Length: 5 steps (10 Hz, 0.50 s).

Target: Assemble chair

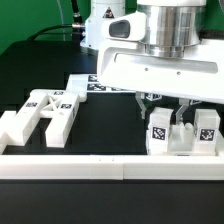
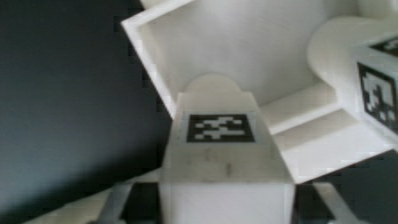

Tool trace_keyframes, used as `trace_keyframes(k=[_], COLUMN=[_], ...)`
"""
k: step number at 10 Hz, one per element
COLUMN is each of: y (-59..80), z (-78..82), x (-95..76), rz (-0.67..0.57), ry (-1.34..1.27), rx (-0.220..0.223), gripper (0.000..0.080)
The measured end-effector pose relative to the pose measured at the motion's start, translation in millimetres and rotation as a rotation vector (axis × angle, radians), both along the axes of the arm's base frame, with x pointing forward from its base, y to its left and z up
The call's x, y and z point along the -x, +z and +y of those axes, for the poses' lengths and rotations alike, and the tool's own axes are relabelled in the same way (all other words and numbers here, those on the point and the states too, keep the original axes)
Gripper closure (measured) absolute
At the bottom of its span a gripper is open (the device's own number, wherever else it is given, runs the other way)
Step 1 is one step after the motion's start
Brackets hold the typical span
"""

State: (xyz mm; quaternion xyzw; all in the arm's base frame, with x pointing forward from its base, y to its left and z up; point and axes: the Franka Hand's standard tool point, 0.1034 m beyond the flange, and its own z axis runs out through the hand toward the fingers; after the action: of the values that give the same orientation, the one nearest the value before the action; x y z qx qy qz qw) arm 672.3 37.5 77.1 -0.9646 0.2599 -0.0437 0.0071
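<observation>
Pincer (image 1: 167, 110) hangs straight down at the exterior view's right, clamped on a tagged white chair part (image 2: 222, 130).

hand (image 1: 168, 110) fingertips hidden, chair (image 1: 160, 132) parts cut off

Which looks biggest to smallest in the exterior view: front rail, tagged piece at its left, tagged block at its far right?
1. front rail, though nearest the camera
2. left tagged piece
3. far-right tagged block
</observation>
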Motion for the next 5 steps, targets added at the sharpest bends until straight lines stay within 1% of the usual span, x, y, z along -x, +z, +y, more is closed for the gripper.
trace_keyframes(k=[2, 3, 5], y=[-0.3, -0.2, -0.1], z=[6.5, 8.1, 8.9], x=[0.7, 1.3, 2.6], rz=[-0.001, -0.002, -0.009], ry=[-0.203, -0.263, -0.492], rx=[-0.018, -0.013, -0.020], gripper=[0.0508, 0.0508, 0.0508])
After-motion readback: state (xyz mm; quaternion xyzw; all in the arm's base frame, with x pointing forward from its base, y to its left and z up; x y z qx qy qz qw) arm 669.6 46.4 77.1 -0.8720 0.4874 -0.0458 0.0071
